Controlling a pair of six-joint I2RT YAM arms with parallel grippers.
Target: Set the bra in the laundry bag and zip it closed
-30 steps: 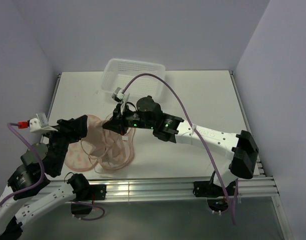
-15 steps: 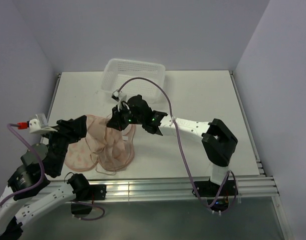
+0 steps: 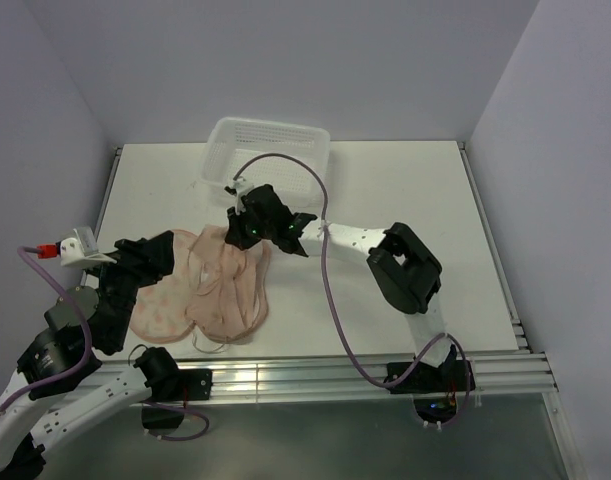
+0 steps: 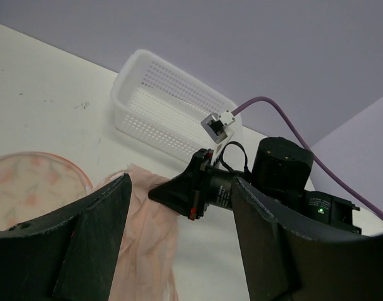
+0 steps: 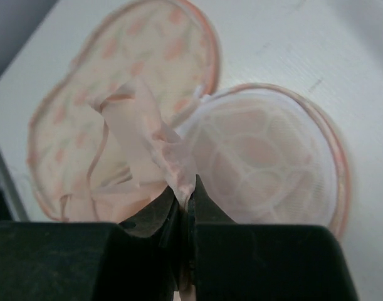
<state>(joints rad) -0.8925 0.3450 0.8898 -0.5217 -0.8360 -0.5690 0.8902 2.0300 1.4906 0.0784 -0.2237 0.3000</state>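
Nearest, the left gripper point(image 3: 161, 258) has its fingers spread wide high up, well clear of the laundry bag point(image 3: 165, 312), which lies unzipped on the table point(image 3: 415, 200). Just beyond it, the right gripper point(image 5: 186, 204) has its fingers pressed together, pinching a fold of the bra point(image 5: 138, 119). The fabric trails from the fingertips onto the bag's two open lobes. Behind the right gripper stands a white mesh basket point(image 3: 270, 150).

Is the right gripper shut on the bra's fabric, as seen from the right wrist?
Yes, the right gripper has its fingertips pressed together on a fold of the pale pink bra, over the open laundry bag.
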